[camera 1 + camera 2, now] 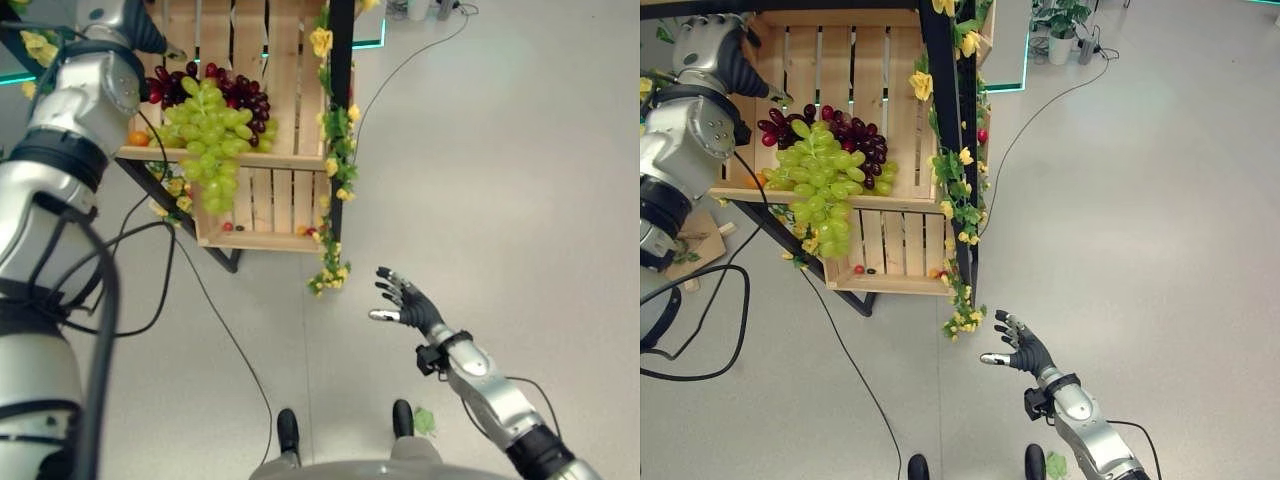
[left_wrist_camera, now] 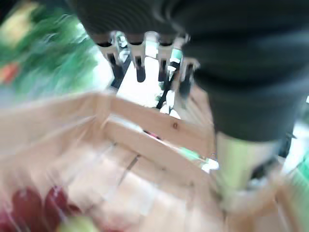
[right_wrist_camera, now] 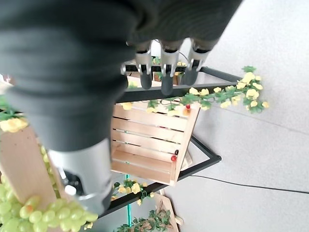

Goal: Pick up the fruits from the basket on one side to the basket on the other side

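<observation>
A big bunch of green grapes (image 1: 210, 130) hangs over the front rim of the upper wooden crate (image 1: 290, 160). Dark purple grapes (image 1: 240, 100) lie behind it and an orange (image 1: 138, 138) sits at the crate's left end. My left hand (image 1: 740, 65) is raised above the left part of this crate, fingers (image 2: 140, 67) straight and holding nothing; purple grapes (image 2: 29, 205) show below it. The lower crate (image 1: 270, 240) holds a few small red fruits (image 1: 228, 227). My right hand (image 1: 405, 300) hovers open over the floor, right of the crates.
The crates sit in a black frame wound with a yellow flower garland (image 1: 335, 150). A potted plant (image 1: 1060, 20) stands at the back. A wooden piece (image 1: 690, 240) lies on the floor at the left. A green leaf (image 1: 425, 420) lies near my feet.
</observation>
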Robot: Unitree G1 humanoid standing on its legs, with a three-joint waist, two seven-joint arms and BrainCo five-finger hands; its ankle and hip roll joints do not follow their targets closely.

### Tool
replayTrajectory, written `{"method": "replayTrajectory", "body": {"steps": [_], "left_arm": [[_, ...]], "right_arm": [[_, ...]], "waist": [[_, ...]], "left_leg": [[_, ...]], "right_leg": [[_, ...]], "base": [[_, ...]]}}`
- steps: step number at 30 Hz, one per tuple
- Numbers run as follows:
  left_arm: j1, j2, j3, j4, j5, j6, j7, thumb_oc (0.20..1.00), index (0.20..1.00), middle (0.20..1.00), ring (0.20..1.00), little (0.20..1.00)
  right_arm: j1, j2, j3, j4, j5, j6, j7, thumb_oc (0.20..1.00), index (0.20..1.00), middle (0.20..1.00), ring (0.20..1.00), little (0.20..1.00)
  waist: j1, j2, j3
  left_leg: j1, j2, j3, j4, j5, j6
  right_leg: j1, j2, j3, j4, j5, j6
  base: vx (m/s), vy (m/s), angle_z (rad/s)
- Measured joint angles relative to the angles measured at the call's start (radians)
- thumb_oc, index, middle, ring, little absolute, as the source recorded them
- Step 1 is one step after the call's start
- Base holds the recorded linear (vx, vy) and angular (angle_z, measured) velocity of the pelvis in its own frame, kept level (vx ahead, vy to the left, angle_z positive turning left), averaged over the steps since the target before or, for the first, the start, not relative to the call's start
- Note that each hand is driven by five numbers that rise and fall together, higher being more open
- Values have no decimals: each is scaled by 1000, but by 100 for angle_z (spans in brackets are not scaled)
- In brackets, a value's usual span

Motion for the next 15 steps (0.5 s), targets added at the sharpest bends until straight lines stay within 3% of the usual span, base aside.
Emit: {"method": "replayTrajectory", "body": {"steps": [3,8,9,15], "left_arm": [[129,-15,69,-102,-169,-17,-2,1000,1000,1000,1000,1000],[268,-22,115,-259,-258,-41,4,1000,1000,1000,1000,1000],[330,-28,165,-345,-284,-47,4,1000,1000,1000,1000,1000],[679,-179,361,-678,-341,-100,-6,1000,1000,1000,1000,1000]], "right_arm": [[1,4,-29,11,-13,3,-5,1000,1000,1000,1000,1000],[9,12,-71,30,-29,8,-22,1000,1000,1000,1000,1000],[14,18,-86,30,-34,8,-23,1000,1000,1000,1000,1000],[41,37,-183,28,-60,21,-54,1000,1000,1000,1000,1000]], "waist": [[21,-1,14],[35,-17,28],[38,-21,30],[54,-30,42]], "left_leg": [[-4,-1,-1,0,0,0],[-4,1,-5,0,2,2],[-3,1,-3,0,2,2],[8,3,-2,0,1,2]], "right_leg": [[1,5,-5,-2,0,-1],[5,3,-8,-2,1,0],[5,2,-7,-3,1,0],[17,4,-8,-6,1,0]], "base": [[-32,9,4],[-24,-4,3],[0,0,0],[1,14,0]]}}
